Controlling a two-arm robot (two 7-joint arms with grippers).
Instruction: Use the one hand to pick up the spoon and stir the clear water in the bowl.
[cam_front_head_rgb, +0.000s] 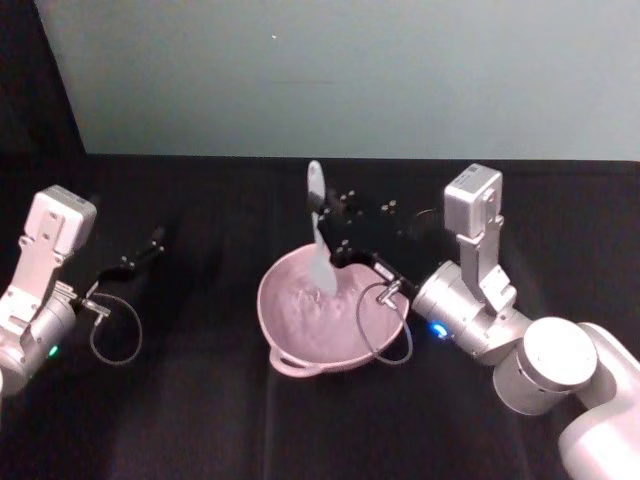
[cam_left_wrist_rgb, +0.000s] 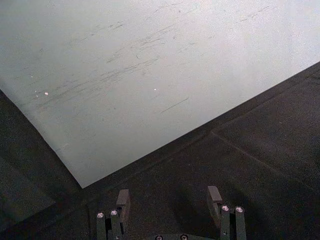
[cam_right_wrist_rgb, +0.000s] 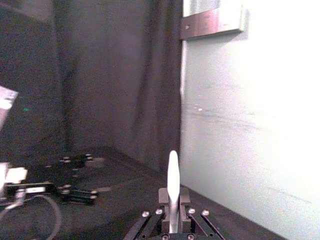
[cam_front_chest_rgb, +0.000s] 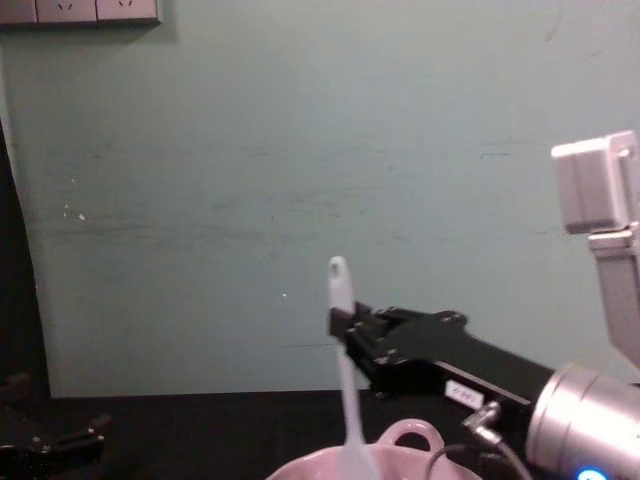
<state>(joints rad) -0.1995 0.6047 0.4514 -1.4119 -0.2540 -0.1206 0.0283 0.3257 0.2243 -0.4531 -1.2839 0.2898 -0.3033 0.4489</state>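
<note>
At the table's centre, the spoon is held nearly upright in the bowl, handle tip up and head blurred in the water. The right gripper is clamped on its handle. Further left, the left gripper is parked with fingers spread.

Right pincer tight, left pincer agape.

The spoon stands in the bowl, right claw at its right, left claw well apart leftward.
</note>
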